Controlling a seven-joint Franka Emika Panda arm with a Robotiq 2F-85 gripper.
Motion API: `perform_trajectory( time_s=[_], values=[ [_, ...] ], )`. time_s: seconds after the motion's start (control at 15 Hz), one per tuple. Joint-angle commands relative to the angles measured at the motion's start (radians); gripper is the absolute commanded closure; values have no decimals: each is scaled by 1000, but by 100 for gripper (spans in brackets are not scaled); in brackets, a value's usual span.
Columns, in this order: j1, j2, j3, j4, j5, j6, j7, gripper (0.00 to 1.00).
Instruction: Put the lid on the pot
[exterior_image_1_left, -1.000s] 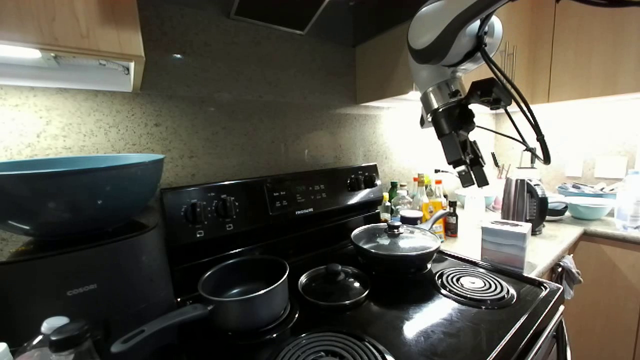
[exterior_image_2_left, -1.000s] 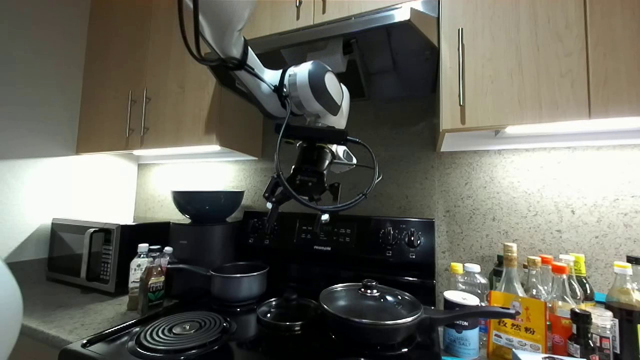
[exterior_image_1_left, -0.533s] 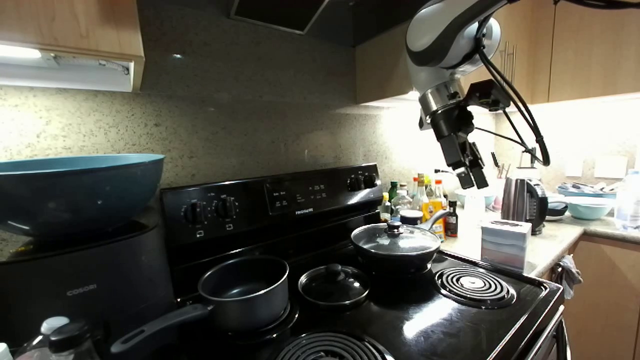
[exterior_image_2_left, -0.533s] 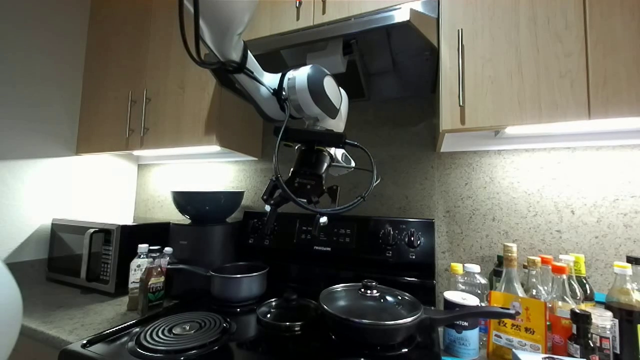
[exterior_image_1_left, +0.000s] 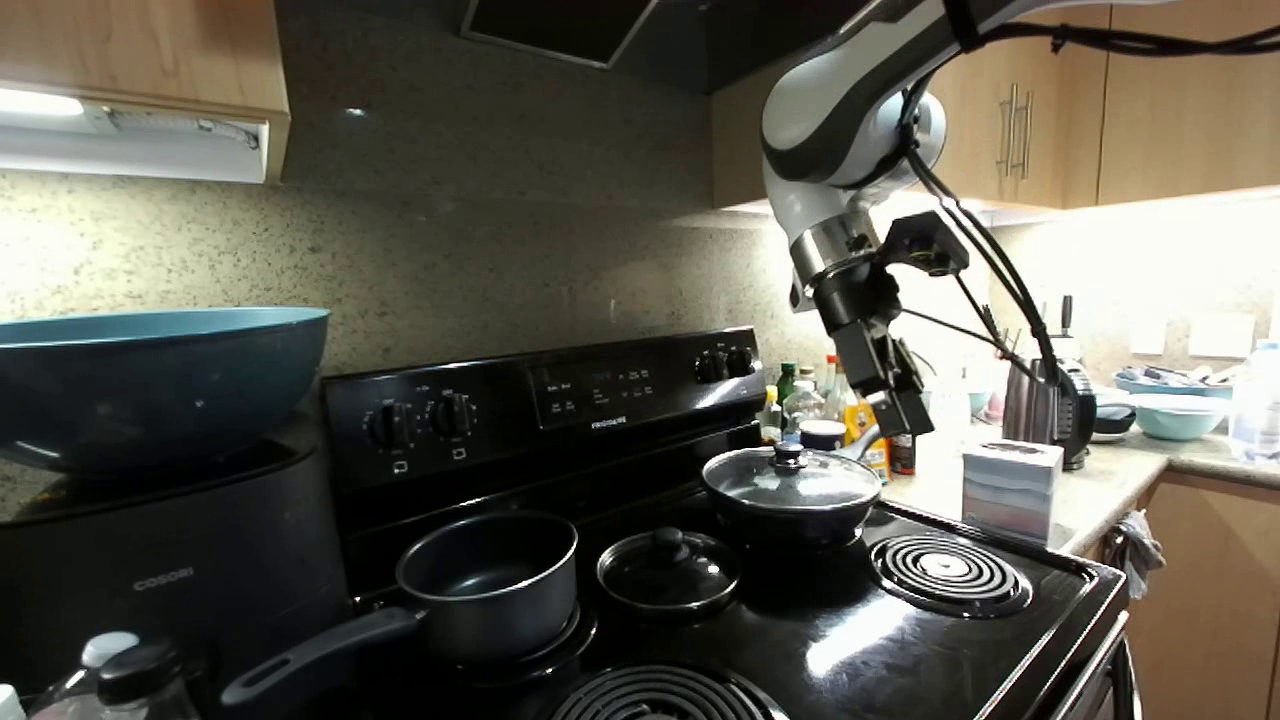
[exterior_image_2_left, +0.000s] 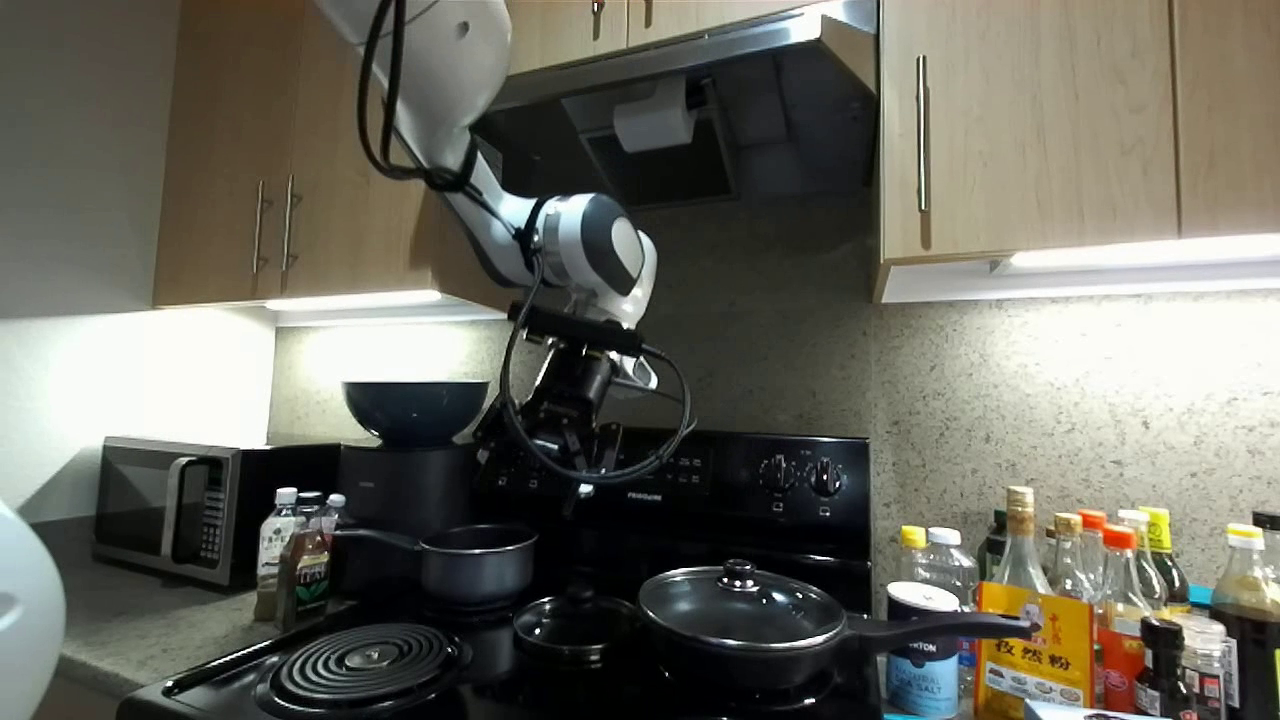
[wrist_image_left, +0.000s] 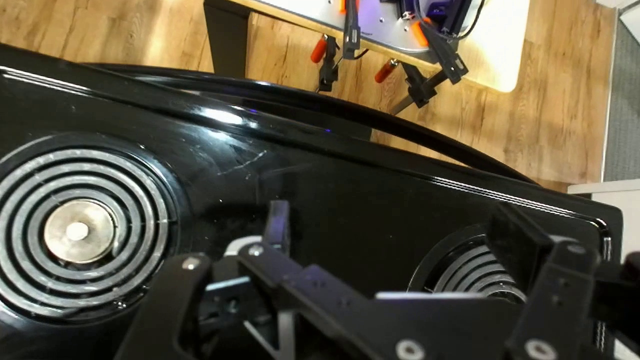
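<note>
In the wrist view the fingers (wrist_image_left: 278, 225) stand wide apart, black worktop (wrist_image_left: 350, 210) showing between them; a coil burner (wrist_image_left: 77, 231) lies to one side, the front edge (wrist_image_left: 330, 152) beyond. In an exterior view the lid (exterior_image_1_left: 668, 572) rests right side up between the open pot (exterior_image_1_left: 500, 610) and a wider covered pan (exterior_image_1_left: 775, 525). In an exterior view a cable loop (exterior_image_2_left: 625, 477) crosses the fingers, their height hard to judge.

The robot's arm (exterior_image_1_left: 840, 110) reaches in from the top of both exterior views, bent downward at the wrist (exterior_image_1_left: 830, 246). The gripper (wrist_image_left: 395, 222) points down at a slant, and in the wrist view its two fingers (wrist_image_left: 278, 227) stand well apart.
</note>
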Motion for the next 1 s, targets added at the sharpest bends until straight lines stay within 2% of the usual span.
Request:
perform_trajectory(
  time_s=[0.0,0.13,0.2,0.4,0.93],
  values=[
    [21,19,41,-50,8,149,23,0],
    [25,22,52,-58,-2,180,35,0],
    [21,38,49,-32,0,140,13,0],
    [22,40,55,-35,0,152,16,0],
    [29,85,75,-122,117,782,-1,0]
  ],
)
